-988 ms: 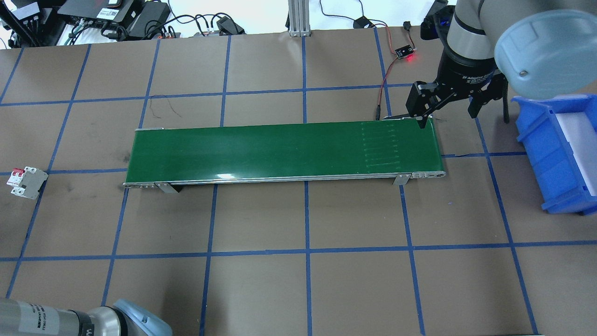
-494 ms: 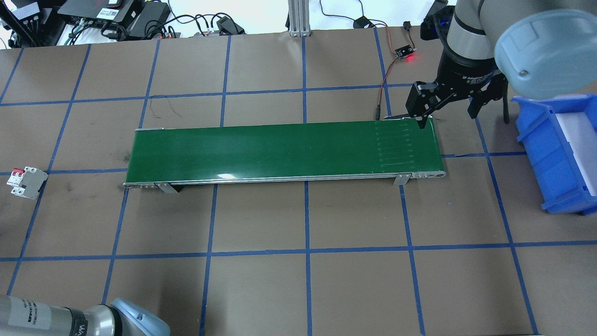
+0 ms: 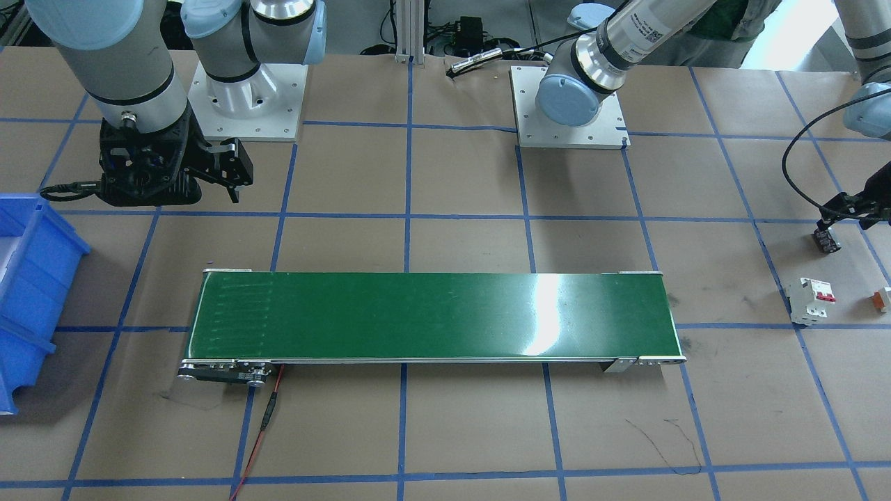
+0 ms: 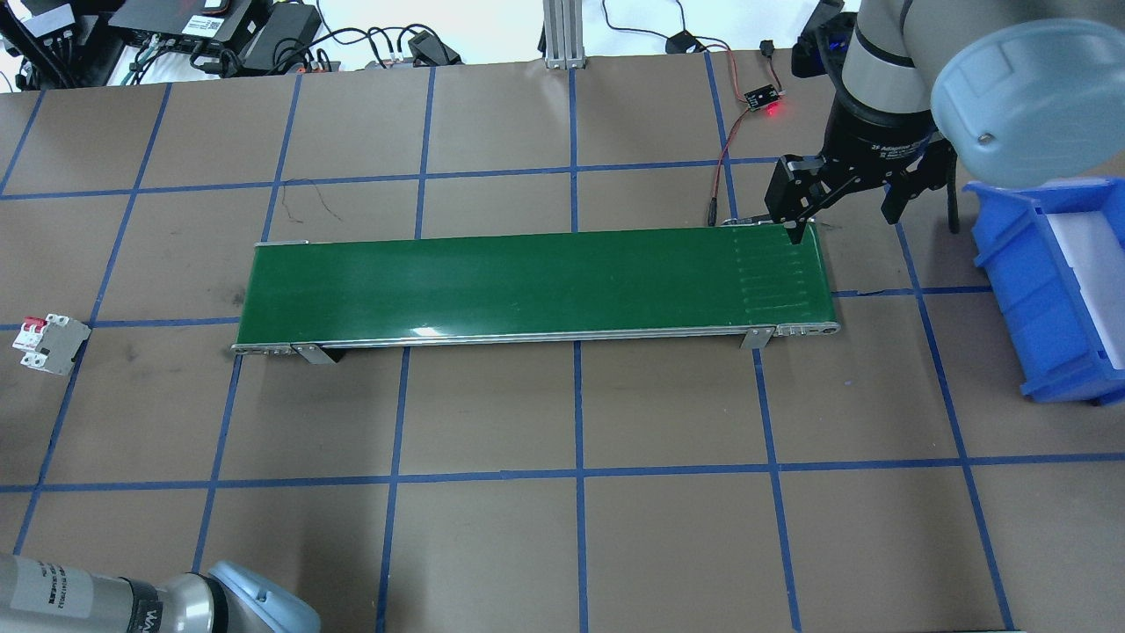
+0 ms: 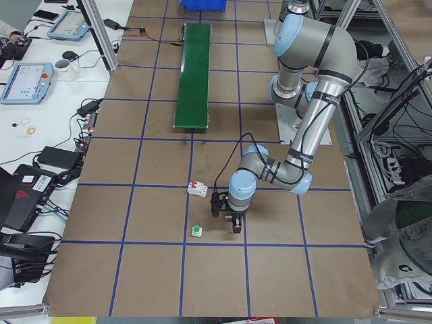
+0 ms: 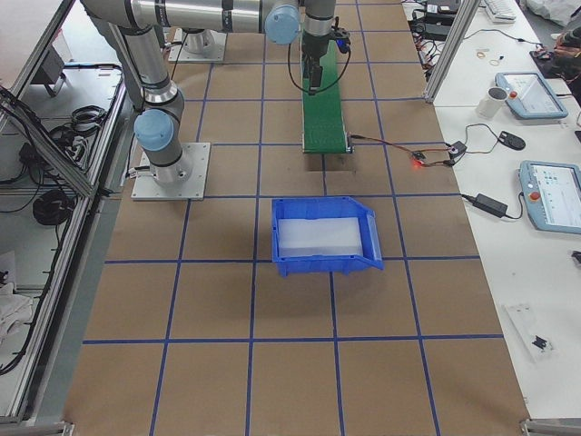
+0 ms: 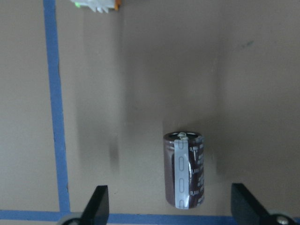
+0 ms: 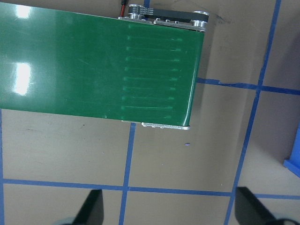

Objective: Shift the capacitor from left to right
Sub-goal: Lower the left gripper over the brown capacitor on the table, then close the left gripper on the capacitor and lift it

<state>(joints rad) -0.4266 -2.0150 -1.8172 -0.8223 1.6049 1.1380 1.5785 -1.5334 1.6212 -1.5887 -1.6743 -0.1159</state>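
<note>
The capacitor [image 7: 184, 176], a small dark cylinder with a grey stripe, lies on its side on the brown table. In the left wrist view it lies between the two spread fingertips of my left gripper [image 7: 171, 206], which is open and not touching it. In the front-facing view the capacitor [image 3: 826, 241] sits at the far right, just under my left gripper [image 3: 846, 211]. My right gripper [image 4: 845, 211] is open and empty, hovering by the far right corner of the green conveyor belt [image 4: 527, 286]. It also shows in its own wrist view [image 8: 171, 211].
A white breaker with red switches [image 3: 811, 300] and a tiny orange-and-white part [image 3: 882, 299] lie near the capacitor. A blue bin [image 4: 1055, 290] stands beyond the belt's right end. A small lit circuit board with wires [image 4: 763, 98] lies behind the belt.
The faint line marks on the belt have shifted toward its right end. The left arm's elbow has shifted slightly. The right gripper has not moved.
</note>
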